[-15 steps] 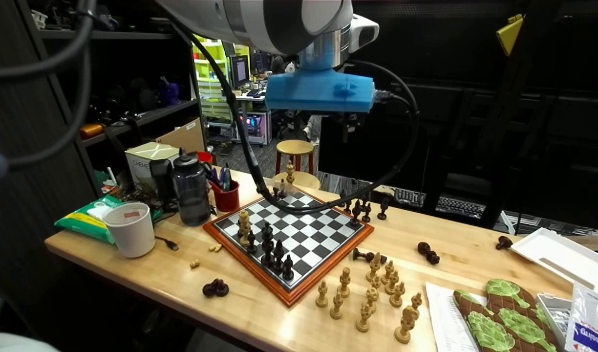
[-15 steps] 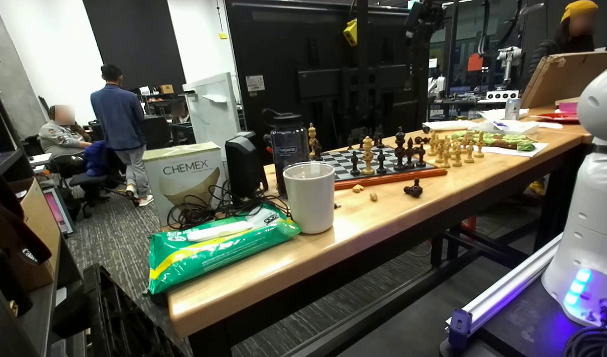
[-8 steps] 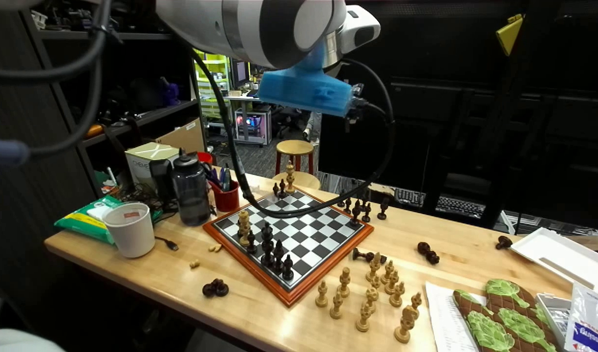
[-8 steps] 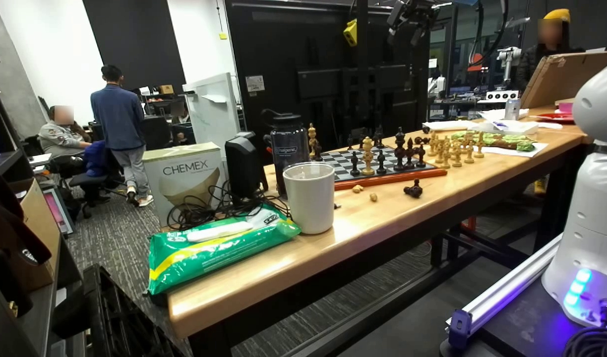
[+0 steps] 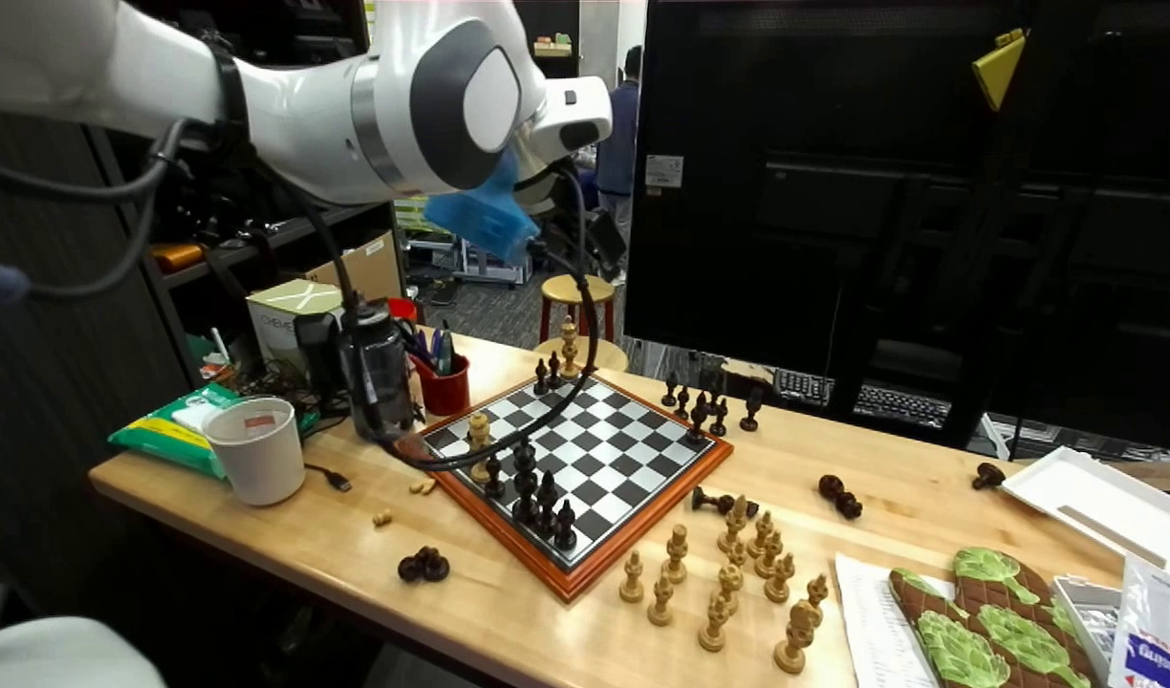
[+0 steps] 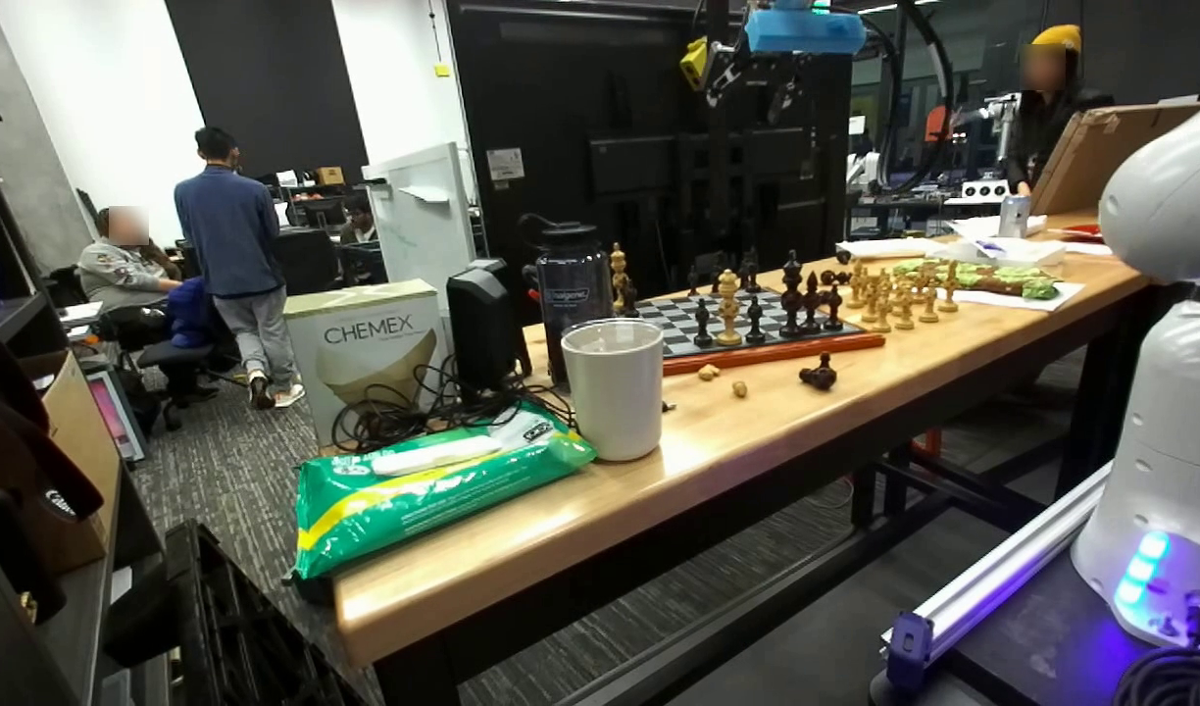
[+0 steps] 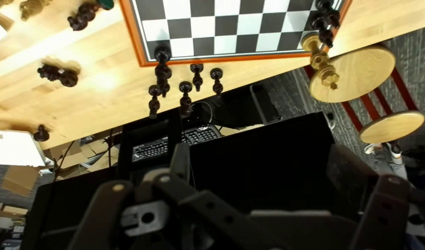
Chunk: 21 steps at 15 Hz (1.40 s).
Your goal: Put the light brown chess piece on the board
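Observation:
The board (image 5: 595,454) lies on the table; its reddish-brown frame also shows in an exterior view (image 6: 776,353) and in the wrist view (image 7: 131,27). A light brown piece (image 5: 477,444) stands on its near-left side, and a tall light brown piece (image 5: 569,349) stands at its far corner, also in the wrist view (image 7: 318,60). Several light brown pieces (image 5: 674,554) stand on the table right of the board. Which one the task means cannot be told. My gripper (image 7: 263,163) is open and empty, with its fingers (image 7: 180,161) wide apart. It hangs high above the table (image 6: 752,93).
Dark pieces stand on the board (image 5: 525,483) and beyond its far edge (image 5: 700,411); some lie on the table (image 5: 422,564). A water bottle (image 5: 379,373), red pen cup (image 5: 442,382) and white cup (image 5: 252,449) stand left. An oven mitt (image 5: 996,612) and white tray (image 5: 1092,506) lie right.
The arm and gripper have swung left in both exterior views, and the hand has turned and tilted. The gripper shows more fully in an exterior view. The chess pieces and board have not moved.

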Motion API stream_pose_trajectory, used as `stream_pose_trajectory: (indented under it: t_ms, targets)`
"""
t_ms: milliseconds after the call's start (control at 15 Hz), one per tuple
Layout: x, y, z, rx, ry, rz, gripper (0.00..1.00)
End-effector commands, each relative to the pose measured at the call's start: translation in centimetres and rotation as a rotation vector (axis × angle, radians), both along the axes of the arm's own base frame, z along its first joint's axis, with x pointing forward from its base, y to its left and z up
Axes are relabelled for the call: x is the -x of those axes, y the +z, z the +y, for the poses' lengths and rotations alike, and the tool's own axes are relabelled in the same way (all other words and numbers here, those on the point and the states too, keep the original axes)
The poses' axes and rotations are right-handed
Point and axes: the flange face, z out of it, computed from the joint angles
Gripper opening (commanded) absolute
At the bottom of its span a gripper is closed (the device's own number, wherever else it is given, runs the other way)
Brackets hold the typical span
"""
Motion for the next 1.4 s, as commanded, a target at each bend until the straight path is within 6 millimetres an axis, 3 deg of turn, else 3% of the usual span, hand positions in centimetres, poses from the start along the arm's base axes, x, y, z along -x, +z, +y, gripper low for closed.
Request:
stream_pose_trajectory:
  t_ms: [0,333,667,1000,1333]
  targets:
    - [0.0,1.5,3.1,0.083,0.095,-0.021,1.00]
    - [-0.2,4.1,3.4,0.067,0.135,-0.009,1.00]
    - [1.6,4.1,2.5,-0.083,0.204,0.293,1.00]
    - [3.5,4.1,1.3,-0.131,0.149,0.595,1.00]
    - [4.3,4.9,-1.1,-0.153,0.024,0.656,1.00]
